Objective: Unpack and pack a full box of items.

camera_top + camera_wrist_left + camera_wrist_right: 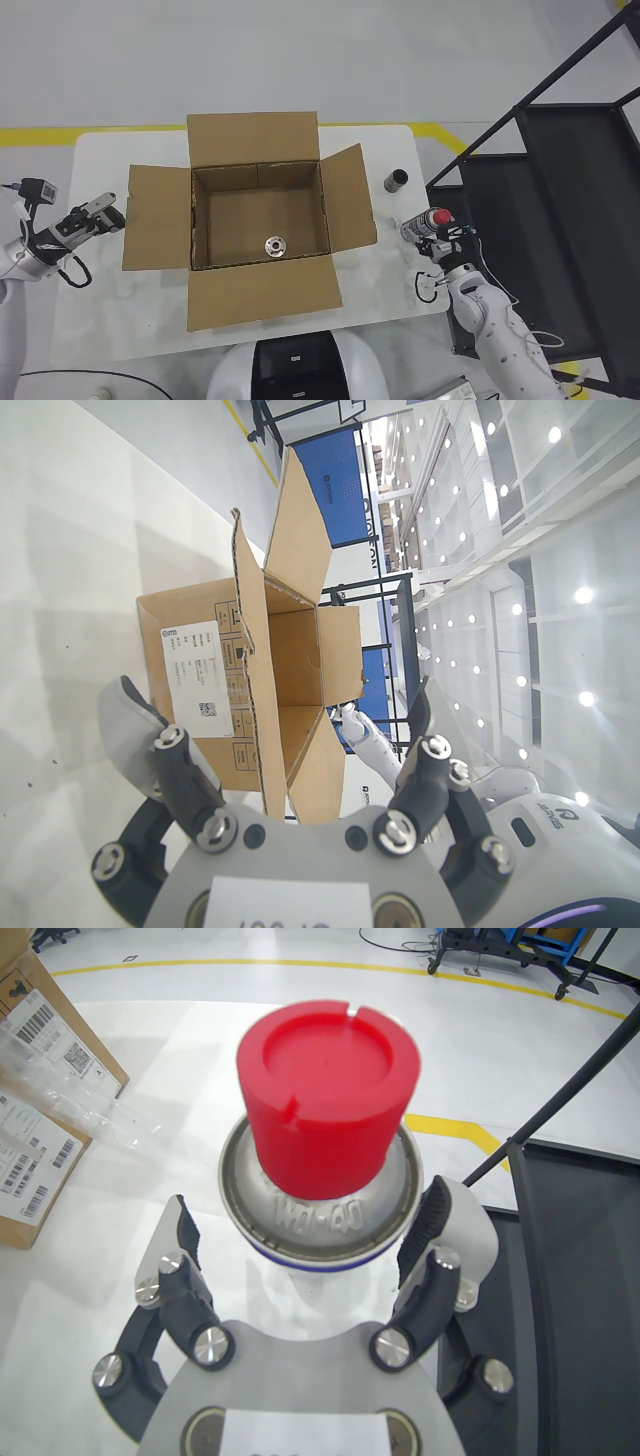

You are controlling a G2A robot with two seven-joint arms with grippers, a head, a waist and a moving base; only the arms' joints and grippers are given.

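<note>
Cardboard box: stands open in the middle of the table with all four flaps folded out. One small round metal part lies on its floor.
Spray can: upright on the table to the right of the box, apart from the nearest flap, with a red cap on top. A short dark cylinder stands near it, farther back.
Right gripper: set around the can with its fingers released, one on each side. Bare table shows between one pad and the can's body.
Left gripper: just beside the box's left flap, fingers spread wide, nothing between them.
Handling: the can is likely stiff metal with a smooth round wall, so it could slip or twist in a light grip. If full it probably has some weight. Being tall and narrow, it should tip easily when nudged.
Where to hold: around the body below the domed shoulder. The plastic cap may pull off, so it is a poor hold.
From above: the view gives the layout, the box's floor and the part lying there.
From the right wrist: the view gives the gap at the pads and the notches in the cap's rim.
From the left wrist: the view gives the white sticker on the box's outer wall.
</note>
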